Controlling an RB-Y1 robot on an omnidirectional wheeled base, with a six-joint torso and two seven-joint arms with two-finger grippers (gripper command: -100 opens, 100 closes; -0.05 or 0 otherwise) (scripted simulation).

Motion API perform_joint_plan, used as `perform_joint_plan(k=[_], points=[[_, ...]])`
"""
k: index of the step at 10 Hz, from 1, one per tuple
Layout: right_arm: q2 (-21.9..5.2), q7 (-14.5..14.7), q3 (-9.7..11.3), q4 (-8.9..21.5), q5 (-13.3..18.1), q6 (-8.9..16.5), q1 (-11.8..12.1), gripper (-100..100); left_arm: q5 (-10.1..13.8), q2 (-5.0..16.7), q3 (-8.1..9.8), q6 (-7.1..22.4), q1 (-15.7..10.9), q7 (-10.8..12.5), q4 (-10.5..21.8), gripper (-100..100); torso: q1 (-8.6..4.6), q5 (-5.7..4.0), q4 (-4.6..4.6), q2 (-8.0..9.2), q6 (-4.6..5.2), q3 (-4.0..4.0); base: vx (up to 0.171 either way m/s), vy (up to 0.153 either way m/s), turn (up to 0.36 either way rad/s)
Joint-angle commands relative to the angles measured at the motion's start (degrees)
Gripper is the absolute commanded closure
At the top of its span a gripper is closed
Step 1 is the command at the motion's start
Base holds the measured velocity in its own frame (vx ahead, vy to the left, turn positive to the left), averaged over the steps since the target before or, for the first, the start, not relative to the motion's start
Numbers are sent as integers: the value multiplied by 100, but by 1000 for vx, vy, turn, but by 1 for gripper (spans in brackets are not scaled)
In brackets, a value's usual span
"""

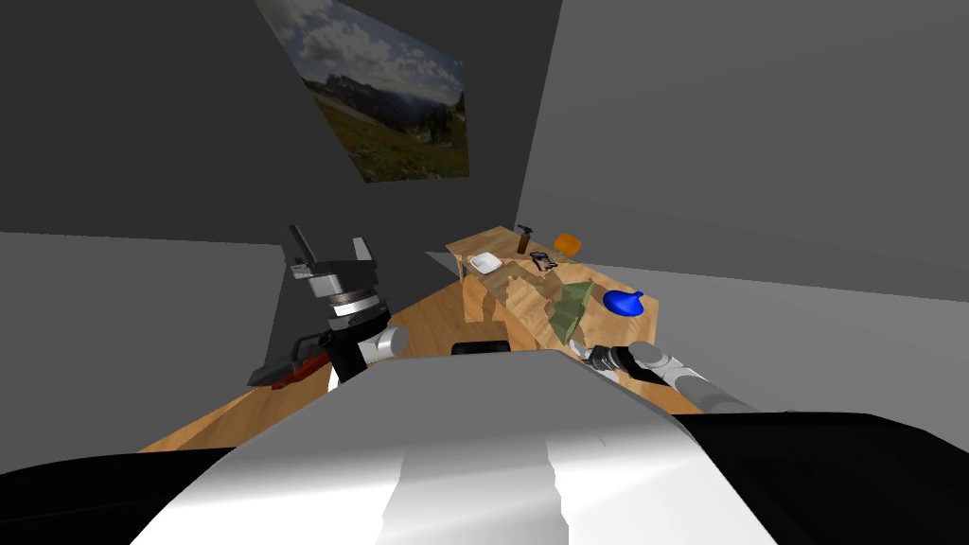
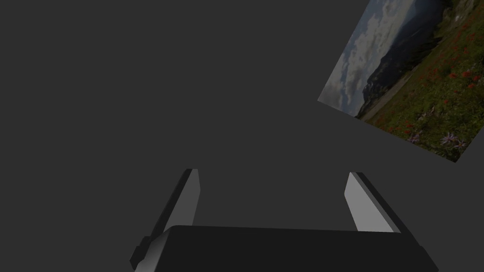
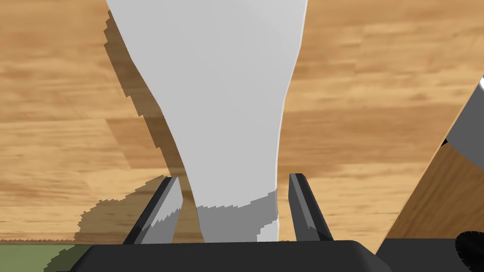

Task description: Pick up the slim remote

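The slim remote is a long, plain light grey slab lying flat on the wooden table. Its near end lies between the two fingers of my right gripper. The fingers stand open on either side of it, with a narrow gap left at each side. In the head view my right gripper reaches low over the table's near edge. My left gripper is raised to the left of the table, open and empty.
Further back on the table lie a green folded thing, a blue object, a white dish, a brown bottle and an orange object. A dark and red item lies on the floor at the left.
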Motion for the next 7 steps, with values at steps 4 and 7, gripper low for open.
perform_joint_plan(k=[4, 7], points=[[-196, -94, -83, -196, 42, -149, 25, 100, 0, 0, 0, 0, 0, 0, 0, 0, 12, 7, 0, 4, 9, 2, -3, 20, -64], [-241, -62, -126, -210, 28, -202, 45, 0, 0, 0, 0, 0, 0, 0, 0, 0, 15, 7, 2, 7, 2, 4, -6, 19, -35]])
